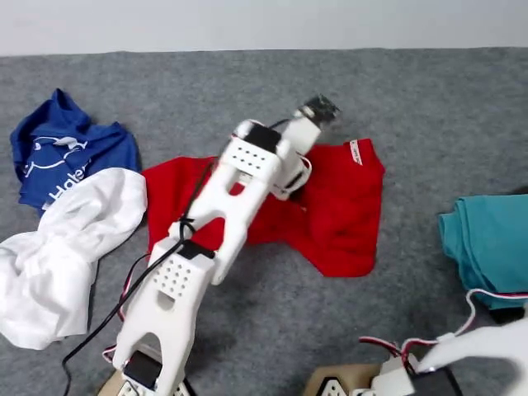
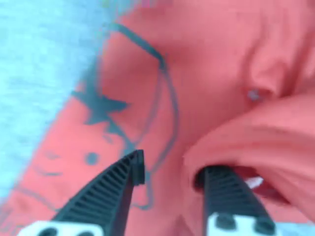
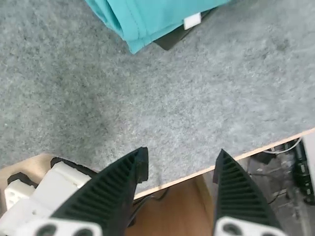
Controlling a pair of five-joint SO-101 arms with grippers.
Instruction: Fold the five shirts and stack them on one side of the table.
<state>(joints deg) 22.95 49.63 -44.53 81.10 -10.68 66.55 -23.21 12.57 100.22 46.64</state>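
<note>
Grey, felt-like fabric covers the tabletop. At its far left corner a blue shirt lies bunched, white print showing. Touching it on the near side, a white shirt sits crumpled in soft puffs along the left edge.

At the middle, a red shirt lies spread out but rumpled, with an uneven outline. The white plastic left arm stretches across it from the near edge. The left gripper hangs close over the red cloth, its ribbed black fingers spread apart and pinching nothing; a raised fold of the shirt drapes over one fingertip. Beside them a dark line drawing with a star marks the fabric.

At the right edge a teal shirt rests folded into a smooth block, over a dark flat piece. The right gripper hovers over the near edge – fingers wide apart, empty.
</note>
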